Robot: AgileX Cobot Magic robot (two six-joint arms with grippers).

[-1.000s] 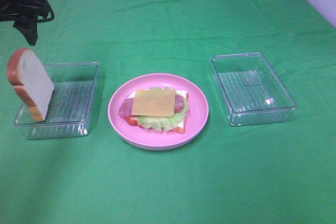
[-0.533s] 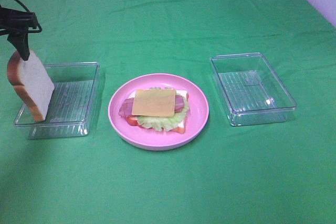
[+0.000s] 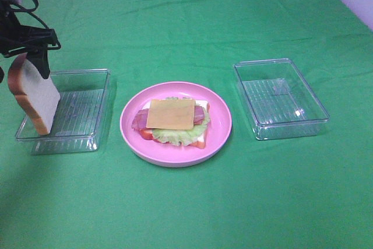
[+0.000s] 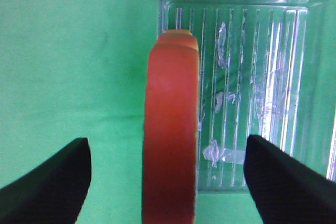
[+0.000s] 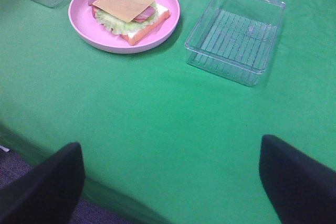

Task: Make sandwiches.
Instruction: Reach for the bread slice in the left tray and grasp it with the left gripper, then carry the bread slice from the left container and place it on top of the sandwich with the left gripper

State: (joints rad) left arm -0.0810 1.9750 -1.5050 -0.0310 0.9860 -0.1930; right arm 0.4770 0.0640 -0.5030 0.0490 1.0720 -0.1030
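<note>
Left hand is spread wide with the upright bread slice sitting between its fingers, not gripped yet. That slice leans on the rim of the left tray, around 9 o'clock from the plate. My worry: close off-center and it'll tip over or slide out. The open sandwich waits on the plate. Right hand is open too, hanging over the green surface. There's pale wall at the far right corner.
</note>
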